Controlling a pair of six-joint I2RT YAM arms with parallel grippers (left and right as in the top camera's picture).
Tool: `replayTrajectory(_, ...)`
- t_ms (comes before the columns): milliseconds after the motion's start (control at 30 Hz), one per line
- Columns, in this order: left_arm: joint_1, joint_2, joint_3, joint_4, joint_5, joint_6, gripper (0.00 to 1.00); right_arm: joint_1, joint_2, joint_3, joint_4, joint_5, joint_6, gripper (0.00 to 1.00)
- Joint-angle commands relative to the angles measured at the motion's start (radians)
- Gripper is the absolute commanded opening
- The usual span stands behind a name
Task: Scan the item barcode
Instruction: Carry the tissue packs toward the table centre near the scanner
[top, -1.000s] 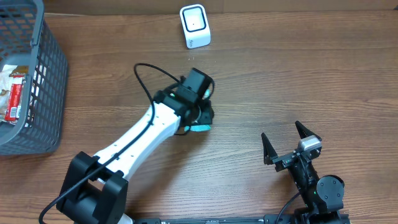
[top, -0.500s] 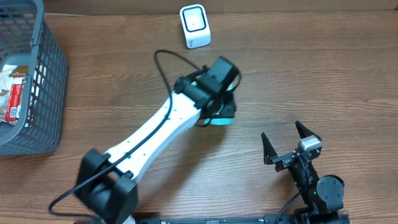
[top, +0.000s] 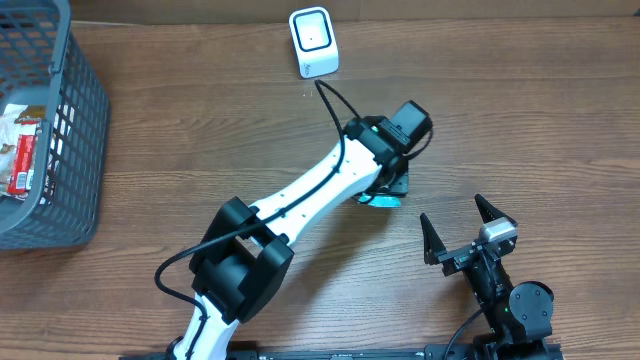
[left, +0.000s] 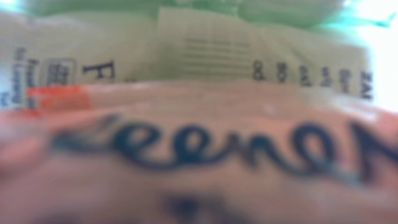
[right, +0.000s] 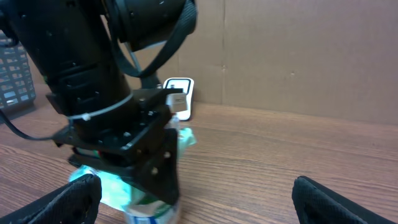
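1. The left arm is reaching out over the wooden worktop, and the left gripper is hanging right of centre.
2. Its jaws are apparently pinching a teal-and-green packet. Overhead, the wrist is hiding most of the grip, leaving only a teal edge poking out below it.
3. From the right wrist view, the packet is sitting tucked under the black jaws, low over the wood. Whether it is touching the surface, I cannot tell.
4. In the left wrist view, the packet is filling the whole frame and blurring. Dark looping lettering is running across a pinkish band, with a pale panel of small print above.
5. A white scanner is standing near the far edge of the worktop, beyond the packet, a little to its left and well apart from it.
6. The right gripper is resting near the front edge, to the right of the packet, with its jaws spread wide and gripping nothing.
7. A grey basket is sitting at the left edge, well apart from the arms, with wrapped goods lying inside.
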Motion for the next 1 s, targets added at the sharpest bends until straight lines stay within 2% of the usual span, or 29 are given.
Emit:
replayTrajectory(0, -0.041, -0.011, 0.043, 0.047, -0.076, -0.024, 0.29, -0.002, -0.01, -0.011, 0.005, -0.001, 0.0, 1.0)
replayTrajectory(167, -0.095, -0.011, 0.038, 0.078, -0.185, -0.059, 0.31, -0.002, -0.01, -0.011, 0.005, -0.001, 0.0, 1.0)
replayTrajectory(433, -0.119, -0.01, 0.031, 0.121, -0.179, -0.095, 0.33, -0.002, -0.01, -0.011, 0.005, -0.001, 0.0, 1.0)
replayTrajectory(567, -0.118, 0.002, 0.031, 0.121, -0.174, -0.17, 0.32, -0.002, -0.01, -0.011, 0.005, -0.001, 0.0, 1.0)
replayTrajectory(967, -0.124, 0.023, 0.031, 0.119, -0.116, -0.173, 0.35, -0.002, -0.01, -0.011, 0.005, 0.0, 0.0, 1.0)
